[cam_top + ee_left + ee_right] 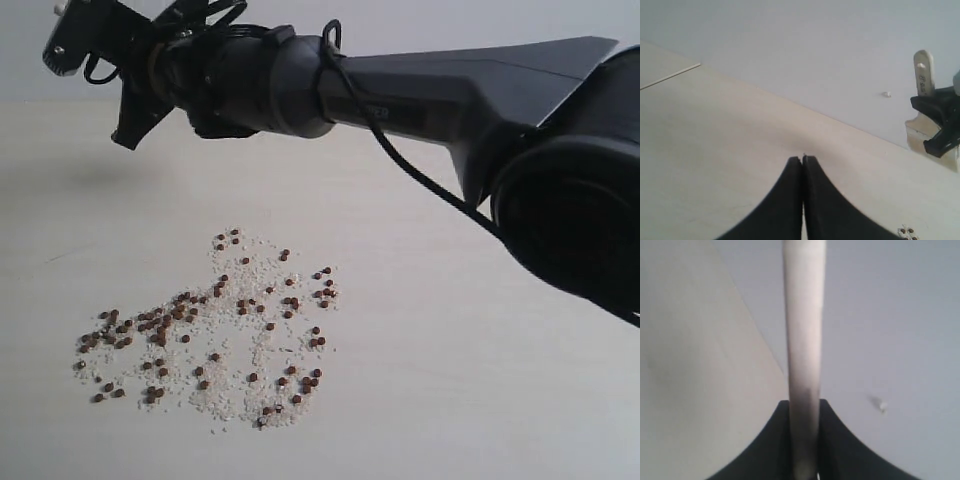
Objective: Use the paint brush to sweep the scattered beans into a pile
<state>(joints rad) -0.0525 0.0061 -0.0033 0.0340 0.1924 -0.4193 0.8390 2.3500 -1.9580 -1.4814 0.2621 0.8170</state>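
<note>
Reddish-brown beans (215,320) lie scattered among white grains on the pale table, densest in a loose clump (150,325) at the left of the patch. My right arm reaches across to the upper left, high above the table. Its gripper (70,40) is shut on the paint brush, and no part of the brush shows there. The wrist view has the handle (804,340) edge-on between the right gripper's (804,407) jaws. The left wrist view shows the handle end (922,72) with its hole, and the left gripper (803,159) shut and empty over bare table.
The pale tabletop (480,400) runs wide around the bean patch, with a plain grey wall behind it. The right arm's dark body (560,200) fills the upper right of the exterior view. A few beans (906,231) show at the edge of the left wrist view.
</note>
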